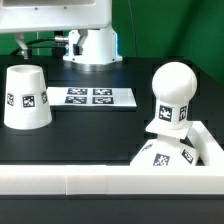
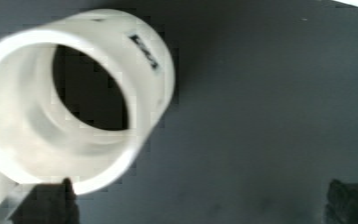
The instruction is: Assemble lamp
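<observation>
Exterior view: nearest, the bulb (image 1: 171,92) stands upright on the base (image 1: 177,152) beside a white rail (image 1: 90,180), at that view's right. Farther back at its left stands the shade (image 1: 25,97), with the marker board (image 1: 92,97) beside it. Wrist view shows the shade's (image 2: 91,100) open mouth at the left, by the left one of the gripper's (image 2: 197,203) spread-apart fingers (image 2: 43,203), nothing held.

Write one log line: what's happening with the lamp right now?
shade: on table, apart | bulb: on base | gripper: open, above shade
</observation>
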Motion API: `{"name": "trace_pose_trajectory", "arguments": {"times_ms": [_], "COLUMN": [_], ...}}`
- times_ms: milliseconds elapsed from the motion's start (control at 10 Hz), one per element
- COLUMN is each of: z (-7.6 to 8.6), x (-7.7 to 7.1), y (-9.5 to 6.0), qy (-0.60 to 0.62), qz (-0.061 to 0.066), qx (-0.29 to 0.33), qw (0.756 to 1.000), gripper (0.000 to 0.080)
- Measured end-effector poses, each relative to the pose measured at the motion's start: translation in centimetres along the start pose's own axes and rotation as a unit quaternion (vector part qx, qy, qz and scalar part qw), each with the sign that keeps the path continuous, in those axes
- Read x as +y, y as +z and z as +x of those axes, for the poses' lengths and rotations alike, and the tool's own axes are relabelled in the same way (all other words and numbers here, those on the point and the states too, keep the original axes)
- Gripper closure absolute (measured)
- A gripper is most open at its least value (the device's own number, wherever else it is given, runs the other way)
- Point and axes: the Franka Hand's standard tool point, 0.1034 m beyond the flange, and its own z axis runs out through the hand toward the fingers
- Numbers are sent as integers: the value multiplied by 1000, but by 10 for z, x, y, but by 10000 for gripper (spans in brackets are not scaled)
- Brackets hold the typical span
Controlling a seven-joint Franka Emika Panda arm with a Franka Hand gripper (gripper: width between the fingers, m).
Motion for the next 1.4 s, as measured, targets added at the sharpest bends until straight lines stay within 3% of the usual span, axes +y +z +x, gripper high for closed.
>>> {"name": "trace_pose_trajectory", "arguments": {"times_ms": [400, 700, 800, 900, 1100, 1200, 1300, 1400], "z": [-13, -14, -14, -14, -14, -14, -14, -13], "x": [16, 14, 12, 12, 11, 11, 11, 11], "y": [21, 35, 37, 39, 39, 39, 39, 37], "qy": [-9, -12, -14, -15, -15, -15, -16, -16], "qz": [-5, -6, -6, -6, -5, -5, -5, -6], "qx": [-5, -10, -13, -14, -15, -15, -15, -13], "qw": [1000, 1000, 1000, 1000, 1000, 1000, 1000, 1000], "gripper": [100, 100, 224, 224, 498, 498, 681, 751]}}
